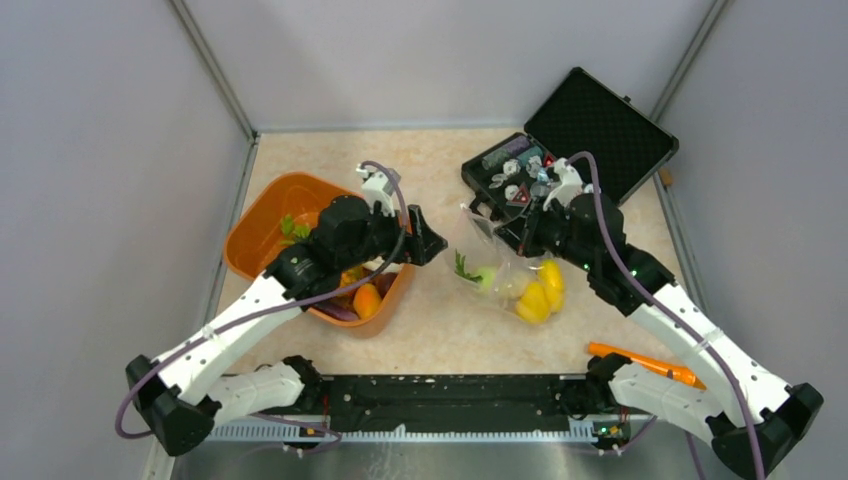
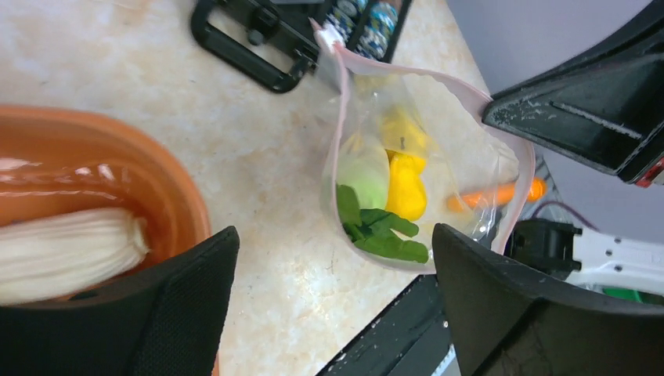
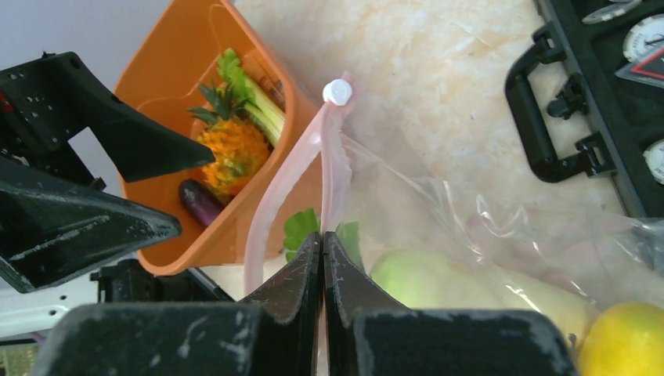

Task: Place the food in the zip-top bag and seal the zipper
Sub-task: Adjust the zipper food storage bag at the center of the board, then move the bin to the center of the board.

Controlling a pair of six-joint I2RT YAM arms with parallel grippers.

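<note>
The clear zip-top bag (image 1: 503, 272) lies mid-table with its mouth held up and apart. Inside it are yellow lemons (image 1: 540, 293) (image 2: 407, 186) and a leafy green stalk (image 2: 377, 229). My right gripper (image 3: 322, 237) is shut on the pinkish zipper (image 3: 288, 182) strip at the mouth. My left gripper (image 2: 335, 233) is open and holds nothing; it hovers between the bag and the orange tub (image 1: 255, 235). The tub holds more food: a pineapple (image 3: 235, 149), a purple eggplant (image 3: 200, 202) and a green stalk (image 3: 252, 92).
An open black case (image 1: 592, 128) of small trinkets stands at the back right, close behind the bag. An orange tool (image 1: 640, 362) lies near the right arm's base. Grey walls close in the table on three sides.
</note>
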